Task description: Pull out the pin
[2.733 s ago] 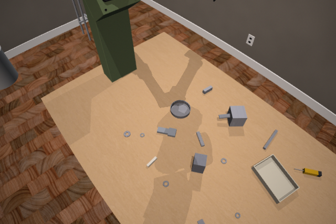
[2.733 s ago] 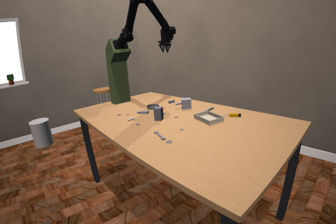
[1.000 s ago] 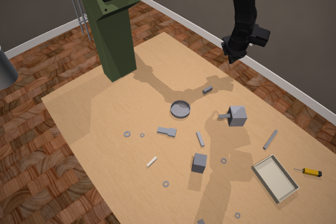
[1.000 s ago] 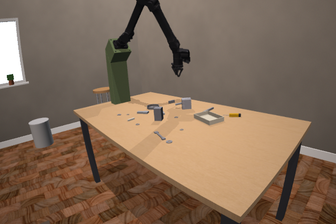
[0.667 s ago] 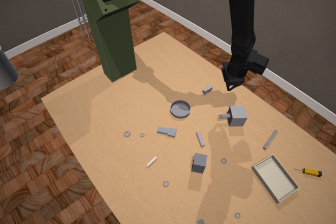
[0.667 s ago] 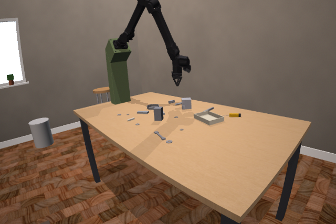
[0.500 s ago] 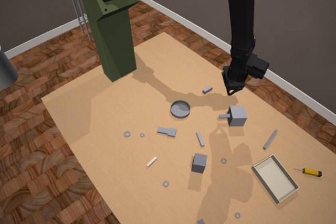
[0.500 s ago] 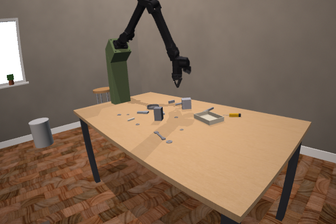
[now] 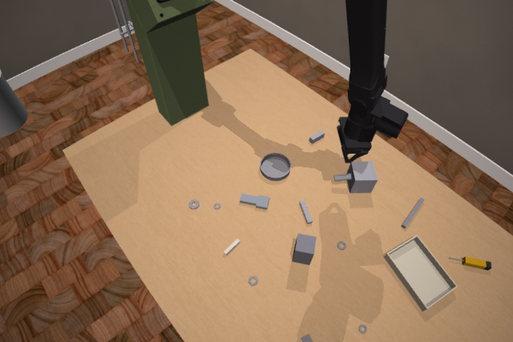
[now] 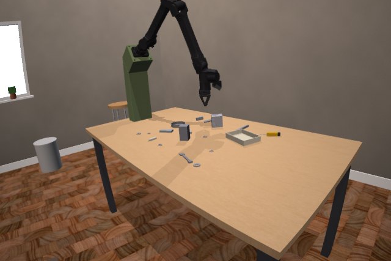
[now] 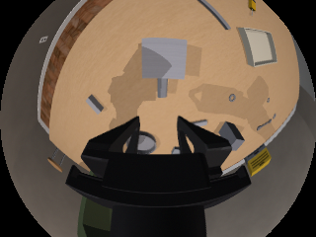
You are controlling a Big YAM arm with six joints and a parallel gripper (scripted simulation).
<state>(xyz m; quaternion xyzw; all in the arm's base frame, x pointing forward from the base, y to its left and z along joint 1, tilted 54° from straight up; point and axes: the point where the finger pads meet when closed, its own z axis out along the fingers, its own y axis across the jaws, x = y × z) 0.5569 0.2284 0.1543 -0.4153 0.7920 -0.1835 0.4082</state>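
Note:
A grey block (image 9: 362,176) stands on the table right of centre, with a short grey pin (image 9: 341,177) sticking out sideways from its left face. My gripper (image 9: 352,159) hangs in the air above the block and pin, pointing down, partly open and empty. In the exterior view the gripper (image 10: 205,103) is well above the block (image 10: 216,120) and the pin (image 10: 207,121). The wrist view shows the block (image 11: 165,59) and pin (image 11: 162,87) beyond my fingertips. A second, darker block (image 9: 304,248) stands nearer the front.
A round dish (image 9: 275,166) lies left of the pin. A shallow tray (image 9: 419,271) and a yellow screwdriver (image 9: 474,263) lie at the right. Several small bars and washers are scattered about. The green pedestal (image 9: 169,40) stands at the back.

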